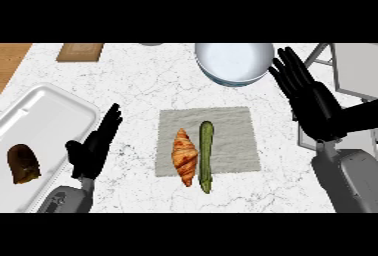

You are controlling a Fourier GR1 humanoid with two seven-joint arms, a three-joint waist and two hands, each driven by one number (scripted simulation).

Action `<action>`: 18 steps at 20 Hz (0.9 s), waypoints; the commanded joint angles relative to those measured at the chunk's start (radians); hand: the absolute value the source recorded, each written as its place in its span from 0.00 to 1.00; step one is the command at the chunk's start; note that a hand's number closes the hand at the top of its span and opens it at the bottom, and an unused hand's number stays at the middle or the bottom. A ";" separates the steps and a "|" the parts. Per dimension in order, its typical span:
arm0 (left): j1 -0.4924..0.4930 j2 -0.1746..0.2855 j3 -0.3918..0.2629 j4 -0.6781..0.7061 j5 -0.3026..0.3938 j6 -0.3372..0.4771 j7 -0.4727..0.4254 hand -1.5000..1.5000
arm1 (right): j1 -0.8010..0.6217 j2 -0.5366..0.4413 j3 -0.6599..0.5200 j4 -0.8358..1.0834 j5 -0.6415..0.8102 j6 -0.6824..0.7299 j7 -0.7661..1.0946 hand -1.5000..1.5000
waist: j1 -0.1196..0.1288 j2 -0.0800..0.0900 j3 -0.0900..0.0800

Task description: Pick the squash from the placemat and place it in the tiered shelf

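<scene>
Currently the squash [206, 157] is lying on the placemat [236, 140], touching a croissant [184, 156], its long axis running away from the robot. It is sitting left of the right hand [314, 105], which is hovering empty and straight-fingered by the shelf [354, 70]; the left hand [92, 150] is resting likewise.

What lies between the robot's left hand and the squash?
In the head view, a croissant lies between the left hand and the squash, on the placemat.

White marble counter [133, 90], wooden edge [11, 60]
</scene>
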 commanded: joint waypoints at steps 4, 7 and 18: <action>0.031 0.102 0.088 0.006 -0.005 0.023 0.050 0.50 | -0.049 0.134 0.137 0.035 0.380 -0.404 -0.003 1.00 | 0.043 -0.012 -0.001; 0.048 0.124 0.111 0.033 -0.003 0.032 0.051 0.50 | 0.057 -0.047 0.078 0.207 0.532 -0.503 0.096 1.00 | -0.007 0.004 -0.031; 0.093 0.204 0.155 0.012 0.054 -0.056 0.092 0.50 | 0.068 0.320 0.343 0.409 1.044 -1.120 0.335 0.00 | 0.049 -0.017 -0.010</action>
